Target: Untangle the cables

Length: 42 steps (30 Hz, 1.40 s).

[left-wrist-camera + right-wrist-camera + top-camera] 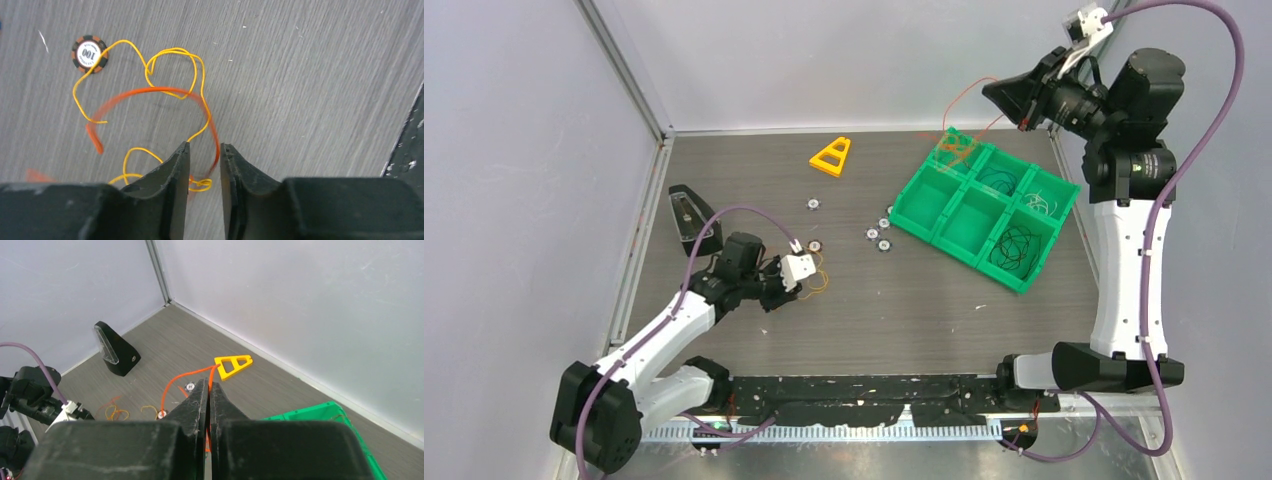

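A thin yellow cable point(175, 51) lies in loose loops on the grey table, and a blurred orange cable is moving above it. My left gripper point(205, 146) hovers low over them, its jaws a narrow gap apart. The orange cable and a small yellow knot point(202, 184) show in that gap, not clamped. From above, this gripper point(809, 275) sits left of centre at the cables point(819, 282). My right gripper point(209, 382) is raised at the back right point(989, 92), shut on another thin orange cable point(175, 382) that hangs from its tips over the green bin point(964, 100).
A green compartment bin point(921, 230) with thin wires in it lies at the right. A yellow triangle point(832, 156) sits near the back wall and a black wedge point(689, 218) at the left. Small round discs point(879, 238) dot the middle; one point(90, 52) touches the yellow cable.
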### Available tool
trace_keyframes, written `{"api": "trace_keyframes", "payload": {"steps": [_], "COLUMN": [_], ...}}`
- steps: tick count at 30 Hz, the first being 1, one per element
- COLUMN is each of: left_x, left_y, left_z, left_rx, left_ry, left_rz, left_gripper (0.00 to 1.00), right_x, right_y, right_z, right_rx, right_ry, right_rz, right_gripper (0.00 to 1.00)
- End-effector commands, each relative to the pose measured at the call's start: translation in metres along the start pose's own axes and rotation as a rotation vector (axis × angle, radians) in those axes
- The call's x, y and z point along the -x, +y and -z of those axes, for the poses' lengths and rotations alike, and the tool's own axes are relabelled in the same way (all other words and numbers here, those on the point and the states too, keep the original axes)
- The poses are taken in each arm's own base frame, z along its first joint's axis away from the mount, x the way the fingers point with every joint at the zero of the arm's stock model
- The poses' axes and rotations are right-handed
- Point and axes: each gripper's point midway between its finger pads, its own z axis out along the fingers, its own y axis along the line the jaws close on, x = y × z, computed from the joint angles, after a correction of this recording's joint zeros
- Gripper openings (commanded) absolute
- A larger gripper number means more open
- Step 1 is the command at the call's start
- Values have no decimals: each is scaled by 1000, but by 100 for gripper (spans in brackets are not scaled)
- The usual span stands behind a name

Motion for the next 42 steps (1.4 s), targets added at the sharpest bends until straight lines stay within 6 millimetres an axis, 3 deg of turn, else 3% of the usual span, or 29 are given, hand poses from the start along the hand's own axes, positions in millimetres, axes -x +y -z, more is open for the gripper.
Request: {"api": "trace_keyframes", "payload": {"steps": [1,4,10,15,24,32,37,42], "left_x": [11,13,17,19,27,32,32,34], "left_y": [6,7,8,12,22,30,31,33], "left_z": [10,11,13,11,9,7,6,5], "left_rx": [30,37,50,58,63,73,71,73], "left_ry": [-11,-11,-22,-21,-12,-3,7,6], "left_rz": [10,26,53,66,88,118,124,129], "left_gripper": [37,39,55,57,59,60,60,61], "right_x": [-15,-44,-112,-160,-234,-300,-317,-345], "right_y": [2,-4,-25,-44,-106,-151,-182,-178], "right_z": [6,11,26,35,37,18,1,-14], "right_rx": [4,-27,-134,-200,-402,-456,-490,-420], "right_ry": [24,96,271,385,604,737,755,794], "right_rz": [62,45,61,72,9,-51,-27,-27], "right_gripper": [5,5,6,6,5,5,5,5]}}
